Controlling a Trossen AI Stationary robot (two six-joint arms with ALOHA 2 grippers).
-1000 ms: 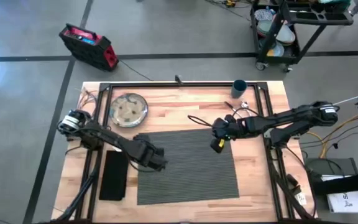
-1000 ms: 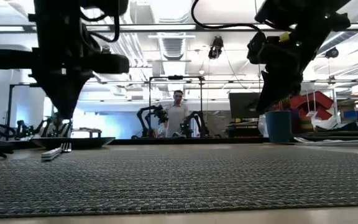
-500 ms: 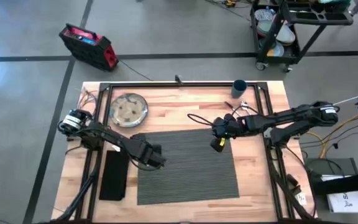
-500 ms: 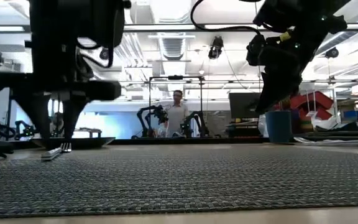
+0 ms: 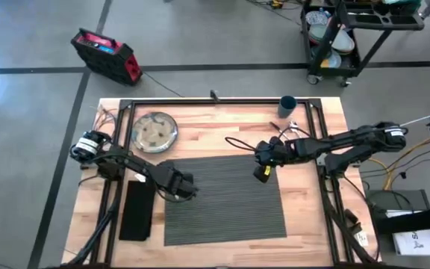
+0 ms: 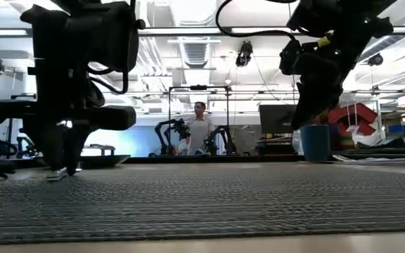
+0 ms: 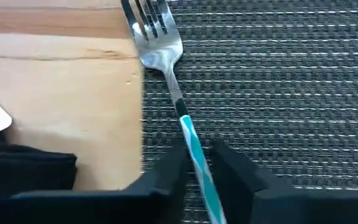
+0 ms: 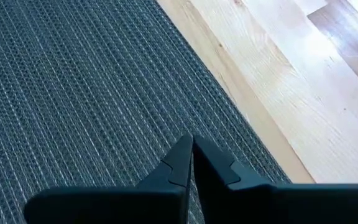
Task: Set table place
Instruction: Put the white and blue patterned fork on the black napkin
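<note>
The fork [image 7: 166,56] lies across the left edge of the grey placemat [image 5: 226,198], mid-frame on the bench [image 5: 312,224]. No writing is readable. The left gripper [image 7: 197,165] straddles its blue handle, fingers narrowly apart. The right gripper [image 8: 192,155], closed and empty, hovers over the placemat's upper right corner.

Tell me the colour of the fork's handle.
Light blue with white, on a silvery fork; clearest in the left wrist view, between the left gripper fingers.
</note>
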